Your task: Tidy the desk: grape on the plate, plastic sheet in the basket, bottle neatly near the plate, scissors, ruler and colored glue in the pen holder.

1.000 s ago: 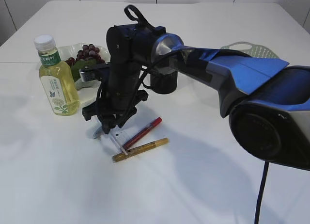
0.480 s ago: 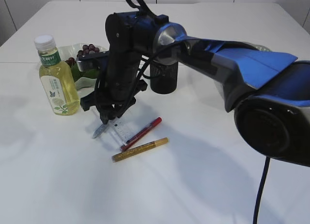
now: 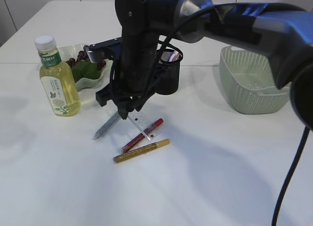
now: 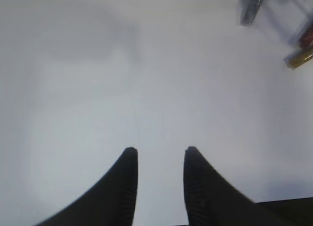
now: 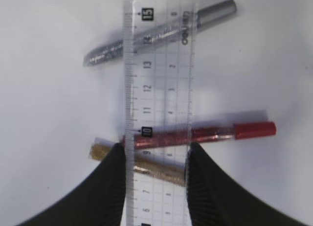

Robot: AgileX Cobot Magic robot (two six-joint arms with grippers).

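Note:
My right gripper point(image 3: 125, 113) point(image 5: 156, 152) is shut on a clear ruler point(image 3: 145, 126) point(image 5: 159, 89), gripping it by its long edges. The ruler hangs slanted just over the table, above three glue pens: silver point(image 3: 106, 126) point(image 5: 161, 33), red point(image 3: 143, 135) point(image 5: 205, 134) and gold point(image 3: 142, 151) point(image 5: 146, 165). The black mesh pen holder point(image 3: 168, 74) stands behind, with something pink in it. Grapes point(image 3: 86, 56) lie on the plate point(image 3: 90, 81), and the bottle point(image 3: 57, 79) stands upright beside it. My left gripper point(image 4: 159, 152) is open over bare table. The plastic sheet is out of view, and scissors cannot be made out.
A pale green basket point(image 3: 252, 81) stands at the right rear. The right arm's dark body towers over the table's middle, hiding part of the pen holder. In the left wrist view, the glue pens' ends point(image 4: 252, 8) lie at the top right corner.
The right arm has risen and swung away to the right, carrying the ruler up off the table. The basket, hidden before, now shows. The glue pens have stayed put.

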